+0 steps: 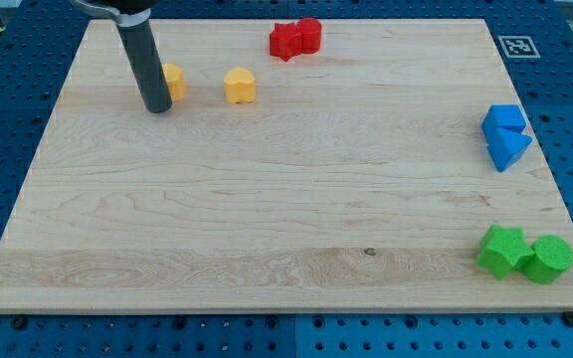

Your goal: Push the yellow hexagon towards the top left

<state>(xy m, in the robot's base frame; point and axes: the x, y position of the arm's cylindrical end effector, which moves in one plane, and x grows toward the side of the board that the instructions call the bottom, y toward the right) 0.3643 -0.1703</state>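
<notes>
The rod carries no claw, so nothing is clenched or released here; contact is made by my tip (156,108) alone. My tip rests on the light wooden tabletop (267,219) near its top left corner, touching or just beside the left side of the yellow hexagon block (174,81), which the rod partly hides. That block lies close to the top edge, left of centre.

Risk, as a judgement: my tip stands on the block's left and lower side, the side facing the target corner. A push from this position would drive the block toward the right or the top edge, not toward the top left. The tip would need to be on the block's lower right. An off-centre contact could also spin the hexagon and let it slip past the rod.

Surroundings:
- A yellow heart-shaped block (239,86) sits just to the right of the hexagon, apart from it. It occupies space the tip may need for repositioning.
- Two red blocks (295,39), touching, lie at the top edge near the middle; shapes unclear.
- A blue cube and blue triangular block (505,135) lie at the right edge.
- A green star block (502,250) and a green cylinder block (548,259) lie near the bottom right corner.

The path to the top left corner holds no block.
</notes>
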